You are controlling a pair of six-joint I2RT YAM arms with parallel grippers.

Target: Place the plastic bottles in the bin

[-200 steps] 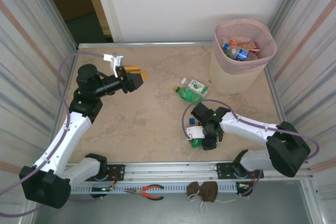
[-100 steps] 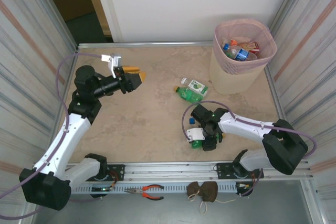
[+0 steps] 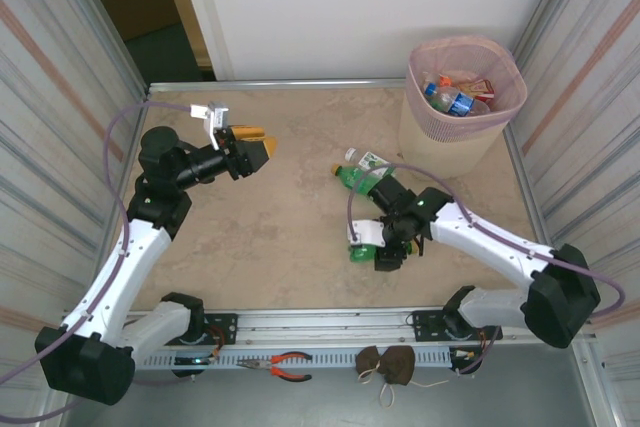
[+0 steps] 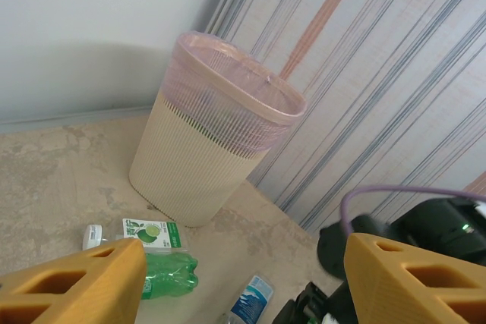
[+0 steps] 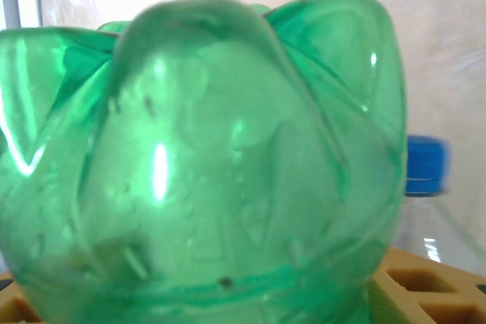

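The left claw (image 3: pixel 262 147) hangs over the far-left part of the table (image 3: pixel 270 247), much where it was a second ago. Its jaws stand apart with nothing between them; through the gap its own camera looks across to the bin.

The change is on the right. A second ago the right claw (image 3: pixel 386 247) was low at the near edge, jaws wider around a green bottle (image 5: pixel 205 149). Now the jaws are narrower and clenched on that bottle, and claw and bottle together sit a little farther from the near edge, seemingly raised off the table. The wrist camera shows the bottle's base close up, with a yellow pad at each lower corner. I judge the pick made and the carry to the bin as next.

A clear, blue-capped bottle (image 5: pixel 424 163) is just beside the held one. Just beyond the right arm a lime-label bottle (image 3: pixel 360 177) lies on its side. The bin (image 3: pixel 432 147) stands at the far right corner, well apart from the claw, with several bottles (image 3: pixel 447 99) already inside.
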